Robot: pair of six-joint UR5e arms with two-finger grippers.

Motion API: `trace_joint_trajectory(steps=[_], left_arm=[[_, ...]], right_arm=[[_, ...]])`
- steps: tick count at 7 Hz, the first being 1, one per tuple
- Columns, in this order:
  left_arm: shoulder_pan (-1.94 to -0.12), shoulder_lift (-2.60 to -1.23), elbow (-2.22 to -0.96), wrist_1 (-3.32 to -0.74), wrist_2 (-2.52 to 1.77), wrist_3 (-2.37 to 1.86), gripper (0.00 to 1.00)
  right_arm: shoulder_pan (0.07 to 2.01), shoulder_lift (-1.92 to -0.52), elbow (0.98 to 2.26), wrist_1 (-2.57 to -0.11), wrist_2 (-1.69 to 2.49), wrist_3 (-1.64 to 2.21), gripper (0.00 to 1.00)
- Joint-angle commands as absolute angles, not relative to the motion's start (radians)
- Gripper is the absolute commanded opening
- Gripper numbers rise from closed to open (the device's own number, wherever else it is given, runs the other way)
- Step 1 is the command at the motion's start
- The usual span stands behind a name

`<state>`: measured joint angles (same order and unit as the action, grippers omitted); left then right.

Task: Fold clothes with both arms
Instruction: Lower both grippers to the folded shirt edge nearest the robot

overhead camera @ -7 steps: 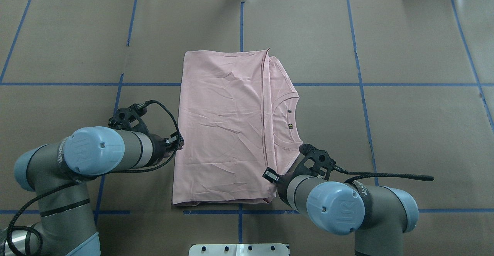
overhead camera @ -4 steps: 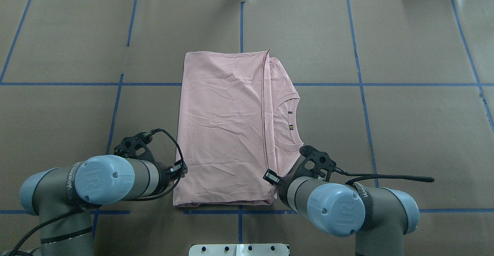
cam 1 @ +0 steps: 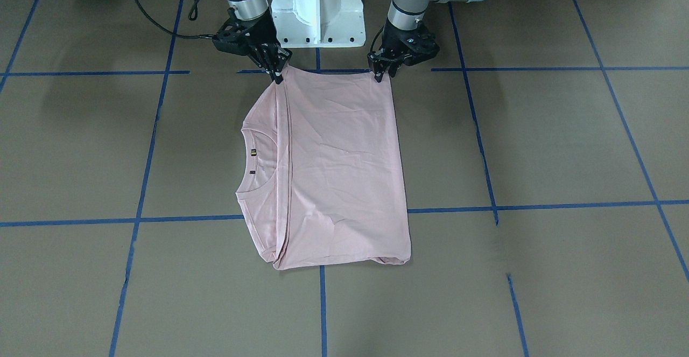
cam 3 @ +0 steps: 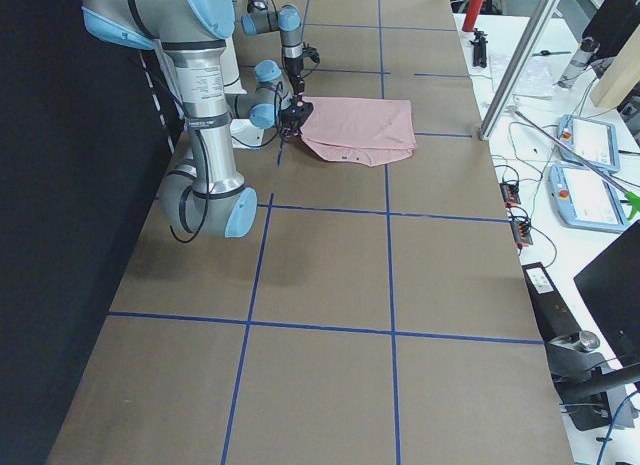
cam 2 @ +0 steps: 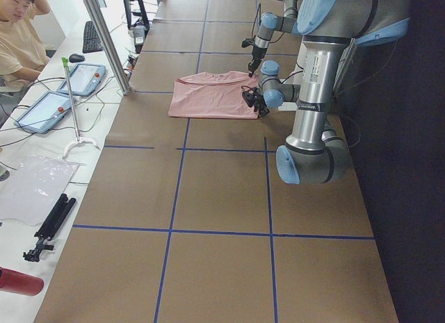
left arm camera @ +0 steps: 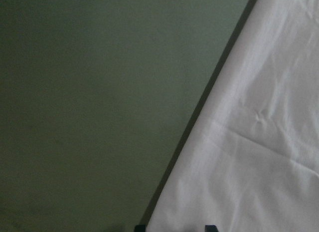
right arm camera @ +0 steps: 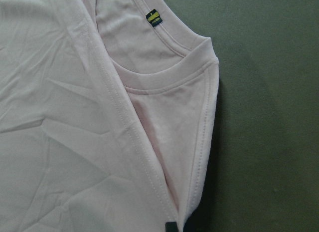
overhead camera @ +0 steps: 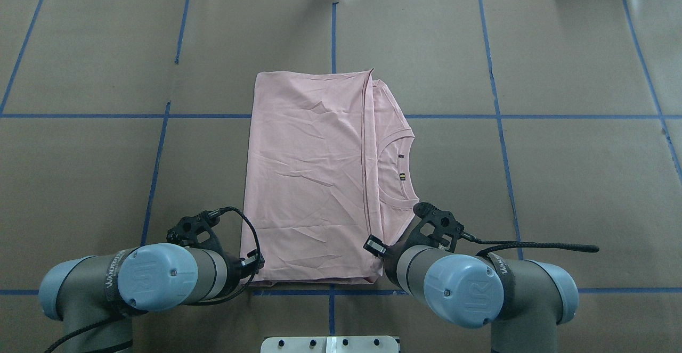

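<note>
Across the brown table, crossed by blue tape, 2 arms reach from either side of the white pedestal. The left arm lies low along the near edge, with its elbow out to the side and its wrist turned in and down to the shirt's near left corner. The right arm mirrors it, with its wrist tipped down at the near right corner.

The shirt lies flat at the table's middle, folded lengthwise with its plain side up and the neckline toward the robot's right. Its near edge lies almost on the tape line before the pedestal.

The left gripper is spread: in its wrist view 2 fingertips stand apart with the shirt's edge between them. The right gripper is pressed together on the corner fold, pinching the shirt.

A black band on the left arm carries white letters beginning "WANDEL"; the rest curves out of sight. The right arm's blue cap bears a raised "UR". Inside the collar sits a black label with a yellow mark, its writing too small to read.
</note>
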<state>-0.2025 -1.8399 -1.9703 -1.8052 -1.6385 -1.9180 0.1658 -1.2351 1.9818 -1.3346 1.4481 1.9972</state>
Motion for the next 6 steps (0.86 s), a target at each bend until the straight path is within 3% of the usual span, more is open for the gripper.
trace_joint_trajectory(steps=[1,2,3,4,6], left_arm=[[-0.178,-1.839,-1.968,-1.773,-1.64,-1.917,0.49],[-0.178,-1.841,-1.97,-1.773,-1.64,-1.917,0.46],[-0.175,-1.841,-1.97,-1.773,-1.64,-1.919,0.35],[-0.175,-1.841,-1.976,-1.773,-1.64,-1.922,0.0],[-0.175,-1.839,-1.98,-1.773,-1.64,-1.924,0.0]], right_arm=[[0.166,-1.233,1.982,-1.335,1.45,1.997,0.0],[0.166,-1.233,1.983,-1.335,1.45,1.997,0.0],[0.166,-1.233,1.983,-1.335,1.45,1.996,0.0],[0.166,-1.233,1.983,-1.335,1.45,1.996,0.0],[0.166,-1.233,1.982,-1.335,1.45,1.996,0.0]])
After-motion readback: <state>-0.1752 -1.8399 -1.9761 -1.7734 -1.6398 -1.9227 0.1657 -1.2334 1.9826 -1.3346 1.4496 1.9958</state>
